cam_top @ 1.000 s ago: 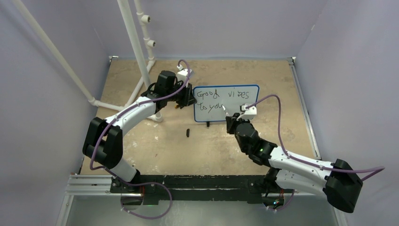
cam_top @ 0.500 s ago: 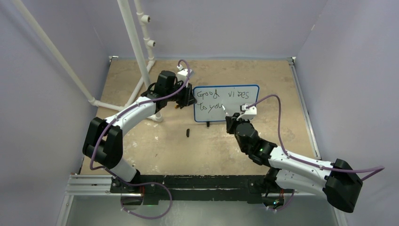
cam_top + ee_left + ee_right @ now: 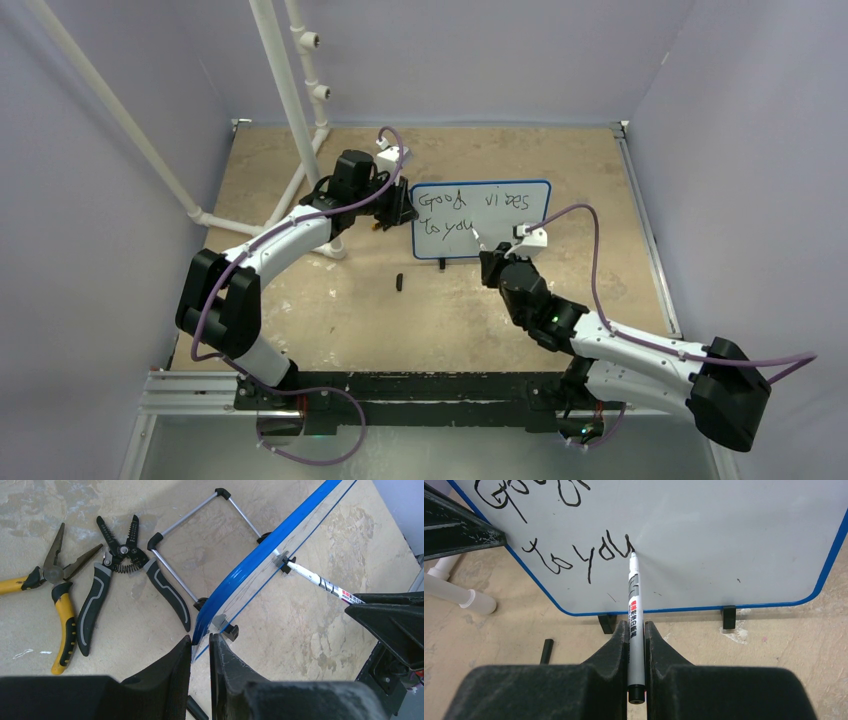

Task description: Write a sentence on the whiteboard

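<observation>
The whiteboard point(image 3: 520, 236), white with a blue rim, stands upright mid-table. Black handwriting, the sentence point(image 3: 468, 211), reads "Good vibes" over "to you". My left gripper point(image 3: 404, 206) is shut on the board's left edge; in the left wrist view its jaws point(image 3: 200, 642) pinch the blue rim point(image 3: 260, 555). My right gripper point(image 3: 636, 627) is shut on a white marker point(image 3: 634, 600). The marker's tip touches the board point(image 3: 724, 540) just right of the "u" of "you" point(image 3: 589, 560). From above, this gripper point(image 3: 490, 252) sits at the board's lower edge.
Yellow-handled pliers point(image 3: 55, 605) and black-grey wire strippers point(image 3: 125, 575) lie behind the board by its wire stand point(image 3: 200, 530). The black marker cap point(image 3: 399, 281) lies in front of the board. White pipes point(image 3: 290, 110) rise at the back left.
My right wrist has shifted very slightly at the board. The left arm and the whiteboard have stayed put.
</observation>
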